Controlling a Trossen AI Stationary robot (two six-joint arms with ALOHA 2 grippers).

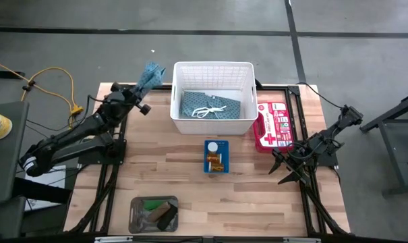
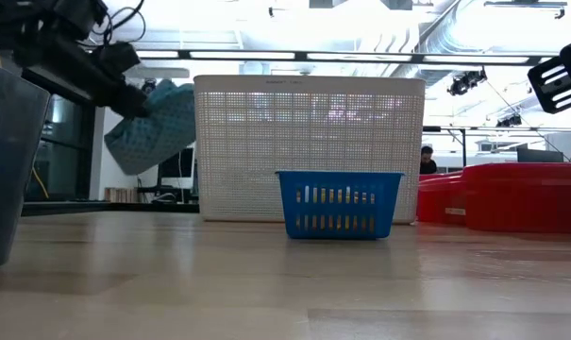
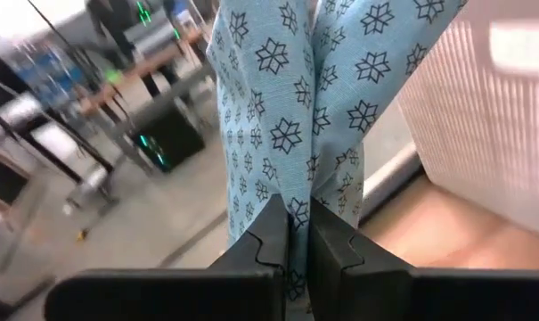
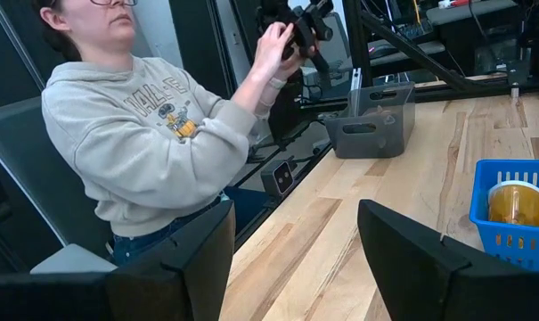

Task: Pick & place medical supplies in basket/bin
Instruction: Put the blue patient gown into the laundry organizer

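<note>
Cloth (image 1: 152, 74) is what the task turns on just now: one teal patterned piece hangs from the left gripper (image 1: 141, 88), whose fingers are pinched fully together on a fold of it, held in the air just off the white basket (image 1: 213, 69) at about its ten o'clock corner in the overhead view. A second cloth (image 1: 210, 106), with its white string, already lies inside the basket. The main risk, as I judge it, is that the hanging cloth is outside the rim rather than above the opening; let go here, it would fall onto the table (image 1: 190, 182) or off its far edge. Being limp, it could also drape over the basket wall and catch there, or snag on the fingers at release, since the left wrist view shows fabric drawn down between them. The right gripper (image 1: 290, 170) waits at about three o'clock of the table, jaws part open and holding nothing. Counted: two cloths; one white basket; one small blue basket (image 1: 216, 156) at the centre holding what look like a white disc and amber vials; one red first-aid case (image 1: 273, 125) at the white basket's three o'clock; one grey tray (image 1: 137, 214) at seven o'clock holding small rolls, too small to count. One person (image 4: 144, 134) sits beyond the table.
</note>
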